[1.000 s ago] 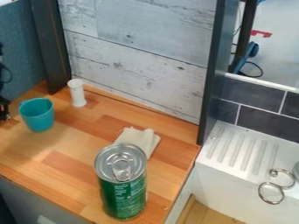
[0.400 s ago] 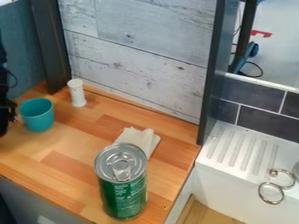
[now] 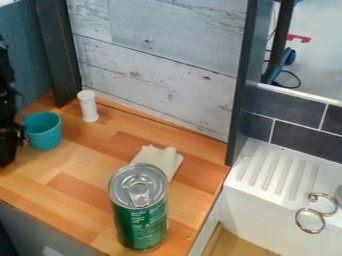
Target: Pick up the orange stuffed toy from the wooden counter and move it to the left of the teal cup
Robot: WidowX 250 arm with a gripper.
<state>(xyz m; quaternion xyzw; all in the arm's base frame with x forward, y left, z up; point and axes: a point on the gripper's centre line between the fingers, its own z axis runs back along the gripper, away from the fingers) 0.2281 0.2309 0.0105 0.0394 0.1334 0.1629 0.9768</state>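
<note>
Lower now, the gripper point(image 3: 16, 137) is at nine o'clock, right by the cup point(image 3: 44, 132); I cannot tell whether it is open or closed. The can point(image 3: 141, 220) stands between six and seven.

Teal cup point(image 3: 43, 131) (wood counter point(image 3: 87, 170) orange-brown).
</note>
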